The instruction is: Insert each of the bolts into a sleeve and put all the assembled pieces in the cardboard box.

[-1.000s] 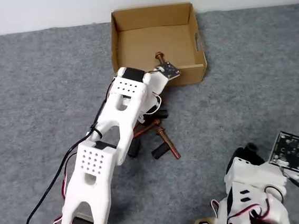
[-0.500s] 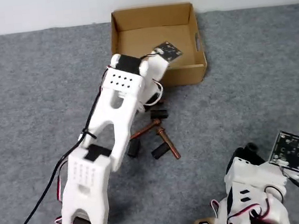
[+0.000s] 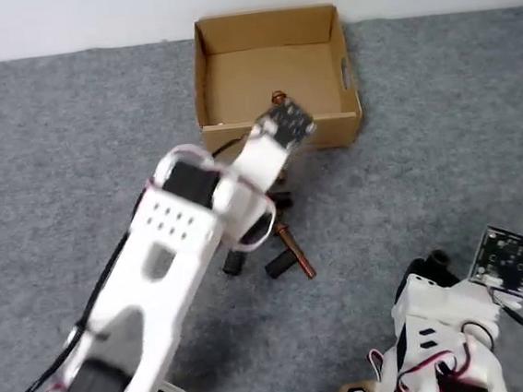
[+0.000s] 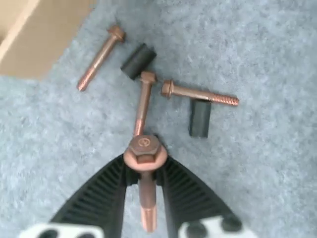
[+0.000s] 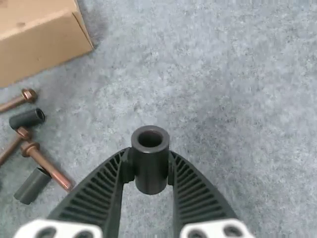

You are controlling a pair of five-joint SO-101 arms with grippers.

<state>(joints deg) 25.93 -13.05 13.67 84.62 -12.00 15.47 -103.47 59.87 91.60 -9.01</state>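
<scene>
My left gripper [image 4: 144, 161] is shut on a copper bolt [image 4: 143, 151], head up, held above the carpet. Beneath it lie three more bolts [image 4: 143, 101] and three black sleeves [image 4: 200, 118]. My right gripper [image 5: 149, 163] is shut on an upright black sleeve [image 5: 149, 148], bore facing up, at the near right of the table [image 3: 435, 263]. The cardboard box [image 3: 269, 28] stands at the back middle. A copper bolt head [image 3: 277, 97] shows inside it by the near wall.
Loose bolts [image 3: 297, 256] and sleeves [image 3: 280, 266] lie in a cluster on the grey carpet just in front of the box, partly under the left arm [image 3: 182, 231]. Open carpet stretches to the right of the pile and around the right arm.
The left arm has lifted and drawn back from the box edge, and now looms larger over the pile. The right arm has kept still with its sleeve.
</scene>
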